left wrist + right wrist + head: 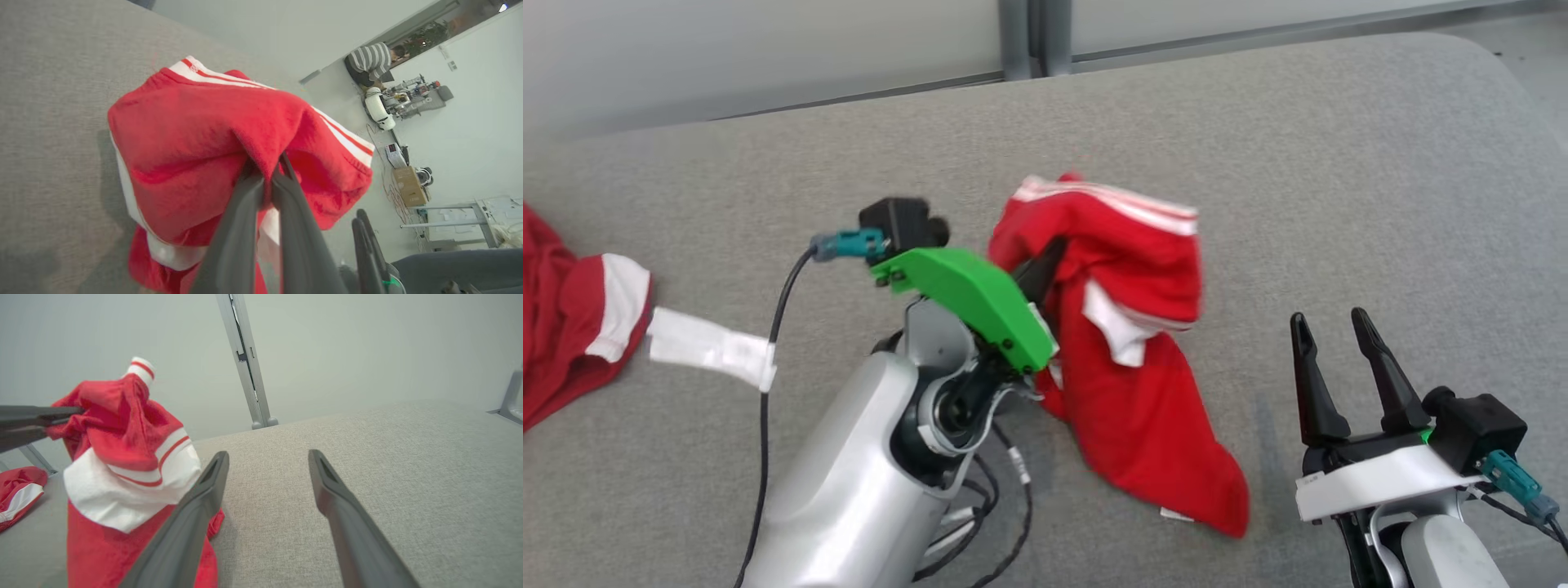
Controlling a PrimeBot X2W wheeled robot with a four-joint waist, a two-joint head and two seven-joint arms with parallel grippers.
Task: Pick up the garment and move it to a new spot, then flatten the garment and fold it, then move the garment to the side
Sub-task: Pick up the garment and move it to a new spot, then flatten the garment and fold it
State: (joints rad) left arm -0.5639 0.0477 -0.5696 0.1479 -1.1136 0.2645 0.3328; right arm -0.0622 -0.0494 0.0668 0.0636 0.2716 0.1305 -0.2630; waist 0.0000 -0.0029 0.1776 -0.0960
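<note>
A red garment (1131, 327) with white stripes hangs bunched above the grey padded table (1339, 180), its lower end trailing down onto the surface. My left gripper (1045, 265) is shut on a fold of the garment (196, 143), both dark fingers pinching the cloth; from the right wrist view those fingers (28, 420) come in from the left and hold the garment (122, 457) up. My right gripper (1331, 331) stands open to the right of the garment, nothing between its fingers (196, 506).
A second red and white garment (572, 318) lies at the table's left edge with a white strip (711, 347) beside it. A person (374, 61) bends over equipment far off in the room. A grey post (245, 363) rises behind the table.
</note>
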